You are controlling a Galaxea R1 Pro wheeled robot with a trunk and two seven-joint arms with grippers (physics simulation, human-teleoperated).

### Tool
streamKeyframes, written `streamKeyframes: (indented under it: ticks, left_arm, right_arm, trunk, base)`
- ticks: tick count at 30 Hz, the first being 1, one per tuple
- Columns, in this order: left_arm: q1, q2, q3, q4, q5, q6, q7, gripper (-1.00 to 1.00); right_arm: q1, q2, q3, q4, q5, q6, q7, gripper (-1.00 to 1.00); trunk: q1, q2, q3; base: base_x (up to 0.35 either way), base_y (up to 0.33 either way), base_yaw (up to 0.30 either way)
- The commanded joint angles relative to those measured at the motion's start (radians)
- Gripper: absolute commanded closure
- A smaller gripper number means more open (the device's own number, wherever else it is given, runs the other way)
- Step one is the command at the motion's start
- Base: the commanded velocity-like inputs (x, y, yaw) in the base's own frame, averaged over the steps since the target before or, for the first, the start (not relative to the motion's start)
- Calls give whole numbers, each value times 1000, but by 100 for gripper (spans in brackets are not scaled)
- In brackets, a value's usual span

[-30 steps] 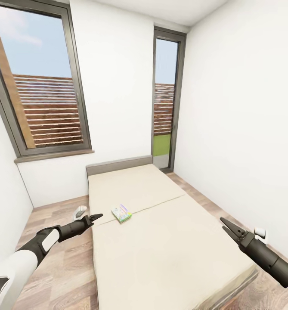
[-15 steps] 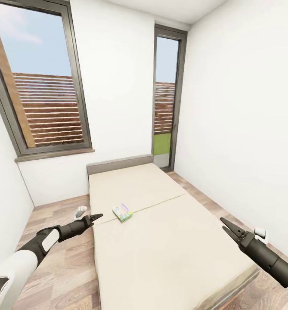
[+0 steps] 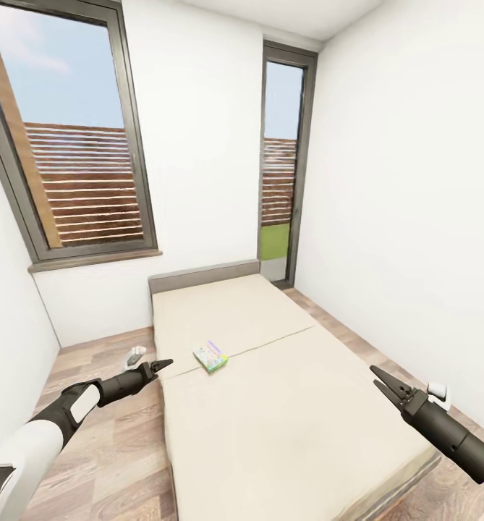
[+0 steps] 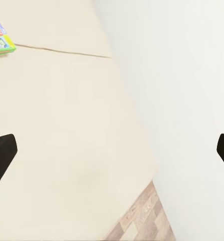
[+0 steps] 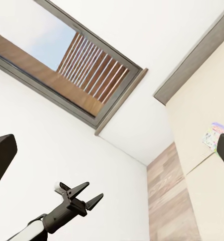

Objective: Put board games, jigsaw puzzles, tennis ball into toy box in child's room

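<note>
Fingers of the left gripper [image 3: 162, 363] and right gripper [image 3: 378, 376] are spread and empty, held low at either side of the large beige-mattressed bed [image 3: 285, 427]. A flat green-edged board game box with a white colourful cover [image 3: 210, 357] lies on the mattress, near the left fingers, well apart from the right.

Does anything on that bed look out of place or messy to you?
Only one thing: a small colourful board game lies askew on the otherwise bare beige bed, near its left edge beside the mattress seam. Nothing looks spilled or damaged.
</note>
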Motion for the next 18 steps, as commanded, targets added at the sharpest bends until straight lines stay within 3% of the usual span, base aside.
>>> streamKeyframes:
  ticks: [1,9,18]
  left_arm:
    - [0,0,3,0,3,8,-2,-100]
    - [0,0,3,0,4,8,-2,-100]
    - [0,0,2,0,3,8,-2,-100]
  right_arm:
    - [0,0,-1,0,-2,6,1,-100]
    - [0,0,-1,0,-2,6,1,-100]
    - [0,0,-1,0,-2,6,1,-100]
  trunk:
    - [0,-1,0]
    - [0,-1,0]
    - [0,-1,0]
  base:
    - [0,192,-15]
    - [0,96,-110]
    - [0,135,-245]
